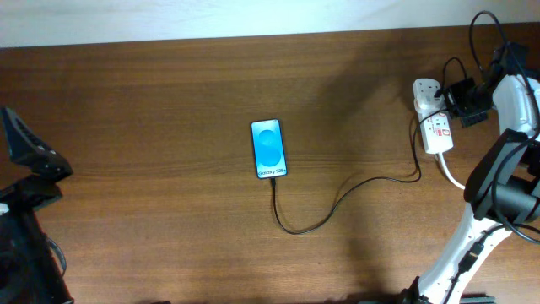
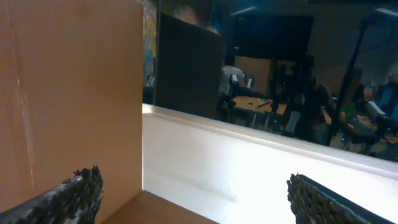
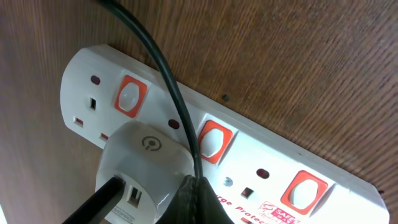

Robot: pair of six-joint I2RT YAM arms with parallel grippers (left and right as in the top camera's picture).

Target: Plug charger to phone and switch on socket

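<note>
The power strip (image 1: 434,118) lies by the right edge of the surface (image 1: 152,101), toward the far right corner. The phone (image 1: 268,149) rests mid-surface, screen lit blue. The charger cable (image 1: 337,203) appears seated in the phone's near end. The right pincer (image 3: 194,198) hangs over the strip with its dark tips together, right beside the middle switch (image 3: 211,140). The left pincer (image 2: 193,190) is parked at the left edge, its fingers apart and holding nothing.

The main risk is the cable, which crosses the strip just beside that switch. A push could land on the cord rather than the rocker, or snag it and tug the connector out of the phone. I cannot tell which switch feeds the white adapter (image 1: 426,89), so the wrong one might get pressed. The strip is smooth, glossy white plastic on polished wood grain, so an off-centre press may slide it. The switches are red-orange rectangles with pale rounded pads, and the cable is thin, black and rubbery.
</note>
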